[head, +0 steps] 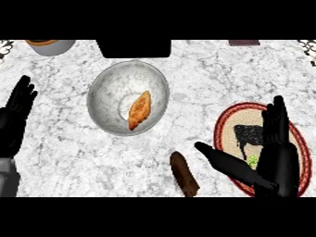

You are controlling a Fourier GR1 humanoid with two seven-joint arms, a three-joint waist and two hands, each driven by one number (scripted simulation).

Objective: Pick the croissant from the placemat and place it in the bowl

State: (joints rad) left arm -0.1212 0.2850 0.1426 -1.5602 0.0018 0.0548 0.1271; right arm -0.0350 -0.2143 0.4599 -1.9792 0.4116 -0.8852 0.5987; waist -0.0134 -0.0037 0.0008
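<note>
Plainly, we see the croissant (139, 110) lying inside the grey bowl (110, 89), near its right wall. Our right hand (278, 155) hangs over the round placemat (227, 116), fingers straight, thumb spread wide, holding nothing. Our left hand (9, 121) rests open at the left edge. A brown stick (184, 173) lies beside the placemat.

Golden-brown croissant (140, 110), speckled grey bowl (111, 85)
</note>
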